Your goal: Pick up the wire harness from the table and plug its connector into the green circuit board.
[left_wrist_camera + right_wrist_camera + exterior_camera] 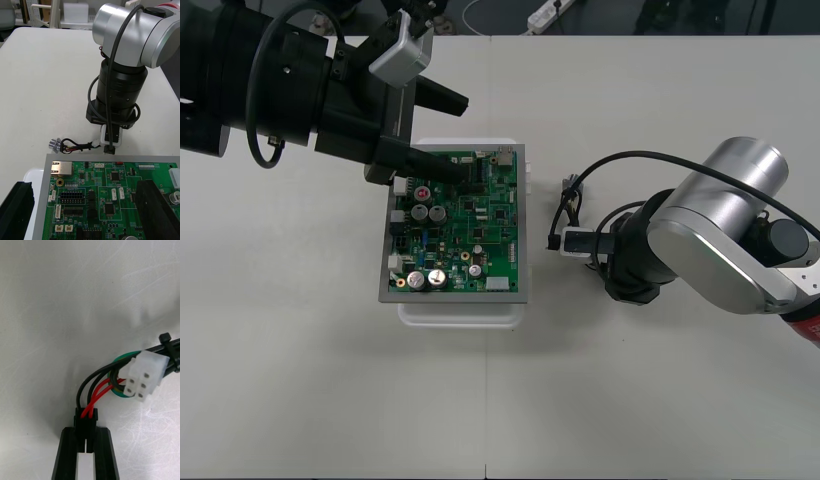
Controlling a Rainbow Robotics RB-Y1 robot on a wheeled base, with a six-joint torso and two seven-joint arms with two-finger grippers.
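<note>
Harness [77, 146]: where was it, and which step?
— It lay on the table [300, 350], its plug [86, 418] pinched between the right gripper's [86, 433] closed fingers: grasping. Left gripper [470, 138] gaped empty above the board [460, 225]. Next probably needed lifting, then aligning.

The harness [98, 388] plug [85, 419] pinched in the right jaws
The black plug sits between the two closed jaw tips, red and black wires rising from it and bending toward a white six-hole connector [147, 375]; a green wire [122, 359] loops behind that connector and a black cable tie [167, 342] binds the bundle beside it, all over the pale bench [56, 315]
</note>
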